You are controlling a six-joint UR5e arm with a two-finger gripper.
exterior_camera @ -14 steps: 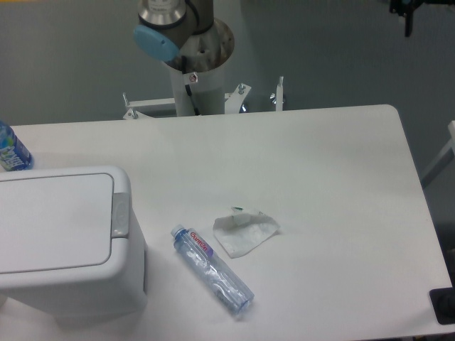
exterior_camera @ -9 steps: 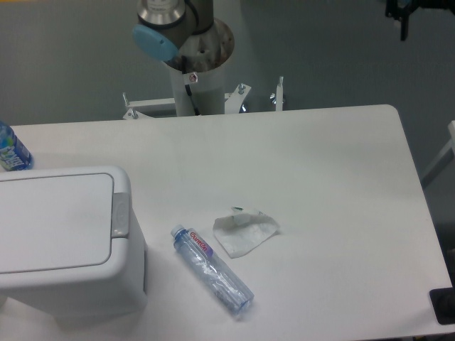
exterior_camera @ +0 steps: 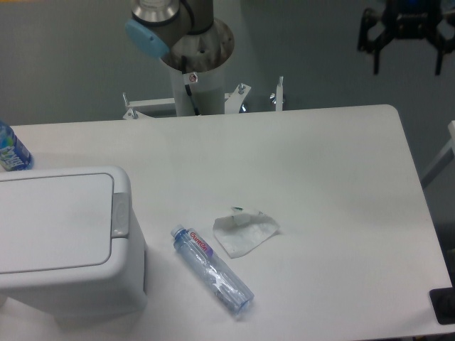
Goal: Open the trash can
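White trash can (exterior_camera: 64, 241) sits at table's near-left corner, lid shut, grey push-button (exterior_camera: 121, 215) on its right rim, long axis left-to-right. Gripper (exterior_camera: 405, 69) hangs far upper right, apparently spread open and empty, diagonally opposite the can.

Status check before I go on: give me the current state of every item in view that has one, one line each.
trash can: lid shut, grey push-button untouched.
pincer: open, empty, high over the table's far right corner.
plastic bottle: lying on its side, capped, looks empty.
tissue: crumpled, lying beside the bottle.
second bottle: at the left edge behind the can, mostly cut off.
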